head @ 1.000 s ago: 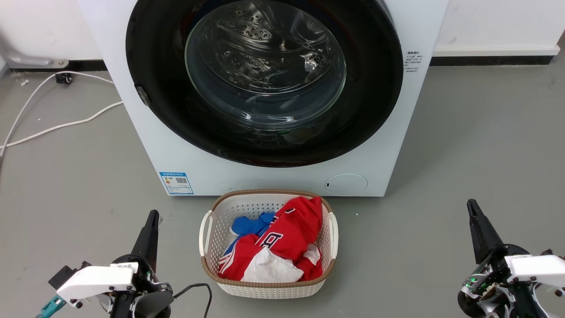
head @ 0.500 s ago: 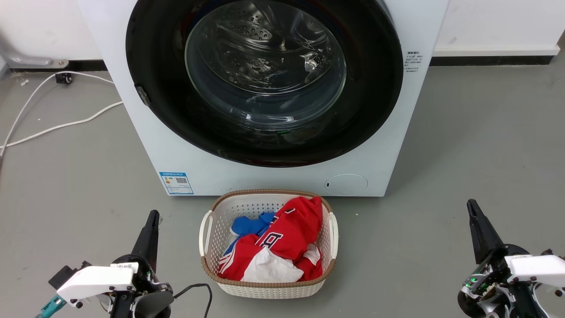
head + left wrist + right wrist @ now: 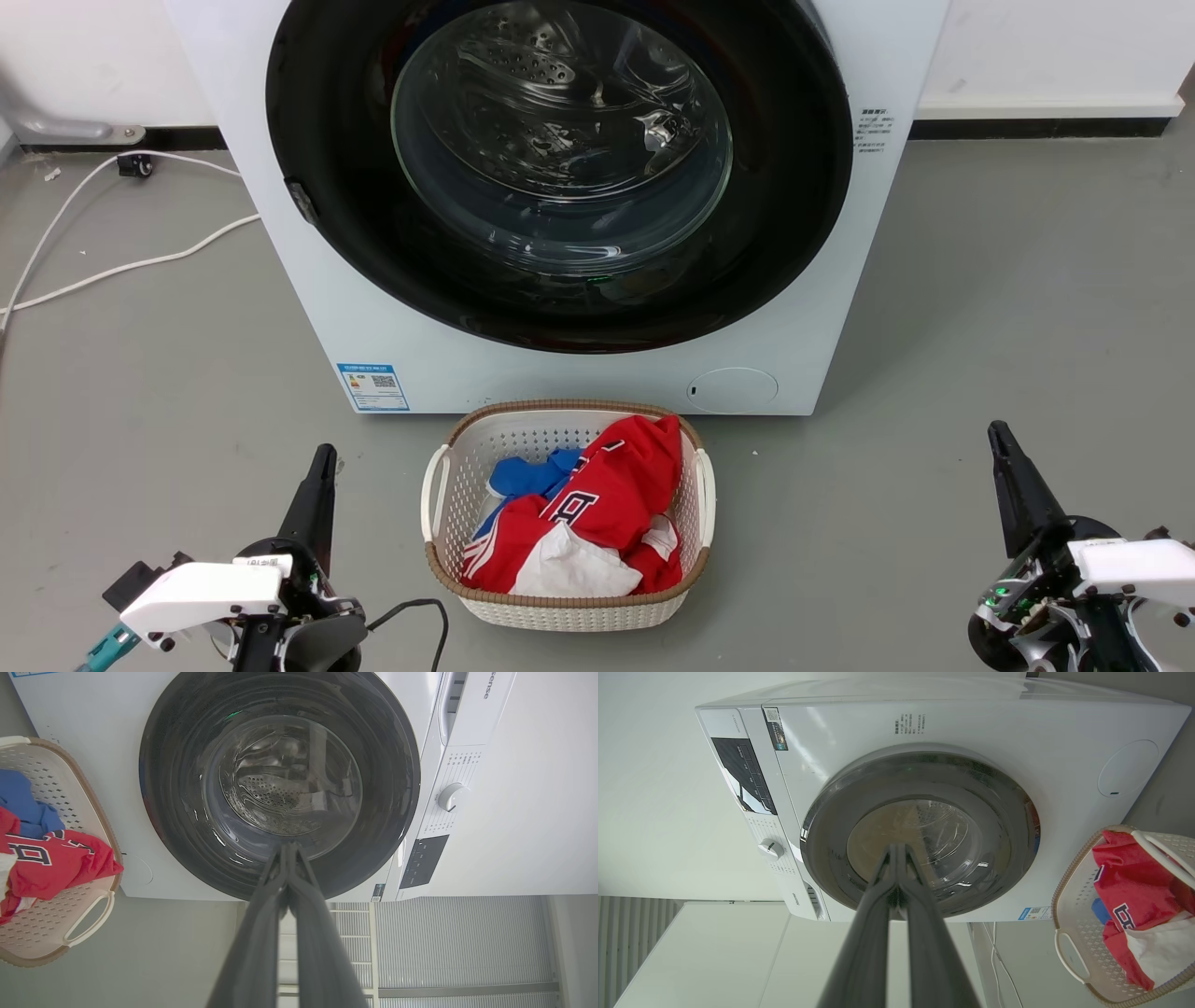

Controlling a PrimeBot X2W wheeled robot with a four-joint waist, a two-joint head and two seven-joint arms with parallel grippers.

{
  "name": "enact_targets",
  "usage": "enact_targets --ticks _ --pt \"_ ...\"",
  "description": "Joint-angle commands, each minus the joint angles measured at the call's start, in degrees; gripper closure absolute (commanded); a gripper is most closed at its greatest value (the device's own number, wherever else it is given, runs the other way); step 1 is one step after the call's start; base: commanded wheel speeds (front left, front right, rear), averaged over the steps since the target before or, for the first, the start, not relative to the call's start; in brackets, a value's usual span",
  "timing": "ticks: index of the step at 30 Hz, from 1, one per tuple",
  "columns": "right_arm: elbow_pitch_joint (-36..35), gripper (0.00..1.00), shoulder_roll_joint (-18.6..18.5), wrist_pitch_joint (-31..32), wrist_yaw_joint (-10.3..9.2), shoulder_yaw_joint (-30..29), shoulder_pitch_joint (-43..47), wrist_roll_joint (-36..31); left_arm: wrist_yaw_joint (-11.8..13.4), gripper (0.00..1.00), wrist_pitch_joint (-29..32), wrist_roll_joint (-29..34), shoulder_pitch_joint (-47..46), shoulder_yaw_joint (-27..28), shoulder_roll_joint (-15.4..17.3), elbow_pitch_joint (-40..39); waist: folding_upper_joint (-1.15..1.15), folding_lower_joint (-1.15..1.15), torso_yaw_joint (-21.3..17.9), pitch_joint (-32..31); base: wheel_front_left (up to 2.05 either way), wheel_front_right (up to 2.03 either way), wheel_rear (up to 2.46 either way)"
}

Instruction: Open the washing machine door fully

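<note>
Glossy black, the door (image 3: 560,168) takes the upper middle of the head view. We see it shut, its rim lying against the front of the white washer (image 3: 579,378), the steel drum showing through the clear glass. Below it, in the lower middle, a pale basket (image 3: 560,611) sits on the grey floor (image 3: 934,373) just before the washer. It holds a red shirt (image 3: 621,495), a blue cloth (image 3: 527,474) and something white (we cannot tell what). A white cable (image 3: 112,271) runs over the floor at the upper left.

The left gripper (image 3: 324,455) rests at the lower left and the right gripper (image 3: 997,431) at the lower right. Both are over the floor, one on either side of the basket and well apart from the door.

In the left wrist view the left gripper (image 3: 288,845) has its fingers meeting at the tips, nothing between them. The door (image 3: 280,774) is beyond them in mid-frame and the basket (image 3: 60,788) is at the left edge. In the right wrist view we find the right gripper (image 3: 896,847) pressed together likewise and empty, with the door (image 3: 943,826) beyond its tips and a dial (image 3: 770,848) at the left.
</note>
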Motion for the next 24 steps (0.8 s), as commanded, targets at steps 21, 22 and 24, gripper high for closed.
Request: enact_targets --ticks 21,22,24 --pt "-1.9 0.00 0.2 -2.0 0.00 1.0 1.3 -1.2 0.0 0.00 -2.0 0.9 0.3 -2.3 -0.2 -1.2 0.00 0.00 0.0 0.0 0.00 0.00 0.00" --pt "-2.2 0.00 0.2 -2.3 0.00 1.1 1.5 -1.6 0.0 0.00 -2.3 1.1 0.3 -2.6 -0.2 -1.5 0.00 0.00 0.0 0.0 0.00 0.00 0.00" --pt "-2.6 0.00 0.2 -2.8 0.00 1.4 1.7 -2.7 0.0 0.00 -2.9 1.8 0.3 -3.2 -0.1 -2.1 0.00 0.00 0.0 0.0 0.00 0.00 0.00"
